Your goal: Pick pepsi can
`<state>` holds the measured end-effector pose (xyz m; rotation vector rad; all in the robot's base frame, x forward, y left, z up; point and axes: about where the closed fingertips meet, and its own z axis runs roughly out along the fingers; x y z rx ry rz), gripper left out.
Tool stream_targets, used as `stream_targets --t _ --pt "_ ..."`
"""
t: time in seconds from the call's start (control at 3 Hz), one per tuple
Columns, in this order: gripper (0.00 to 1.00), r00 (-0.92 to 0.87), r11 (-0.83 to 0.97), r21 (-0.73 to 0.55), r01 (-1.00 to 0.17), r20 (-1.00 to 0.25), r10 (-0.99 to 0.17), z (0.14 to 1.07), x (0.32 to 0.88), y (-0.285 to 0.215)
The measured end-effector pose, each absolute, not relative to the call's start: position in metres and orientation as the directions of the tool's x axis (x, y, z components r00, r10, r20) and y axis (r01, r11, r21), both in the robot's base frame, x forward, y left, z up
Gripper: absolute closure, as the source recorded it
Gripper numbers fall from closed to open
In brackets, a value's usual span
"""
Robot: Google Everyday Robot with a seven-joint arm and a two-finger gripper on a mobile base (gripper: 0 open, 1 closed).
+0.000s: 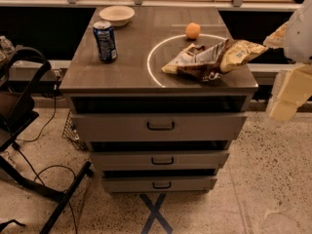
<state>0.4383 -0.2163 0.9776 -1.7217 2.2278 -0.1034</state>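
The pepsi can (105, 41) is dark blue with a silver top rim. It stands upright on the left part of the dark wooden cabinet top (126, 74). My gripper (285, 99) shows as a pale cream shape at the far right edge, off the cabinet's right side and above the level of its top. It is far from the can, and nothing shows in it. The white arm (301, 30) rises above it.
A cream bowl (117, 15) sits at the back left, and an orange fruit (192, 30) at the back right. A crumpled tan-and-brown chip bag (214, 57) lies on the right. The cabinet has three drawers (160, 126). A black chair (22, 101) and cables are on the floor at left.
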Motion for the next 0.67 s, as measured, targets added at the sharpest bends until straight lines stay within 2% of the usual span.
stream_targets --t 0.67 --pt "0.0 -0.222 0.287 -0.282 -0.916 -0.24 -0.945 0.9816 0.4406 -0.2134"
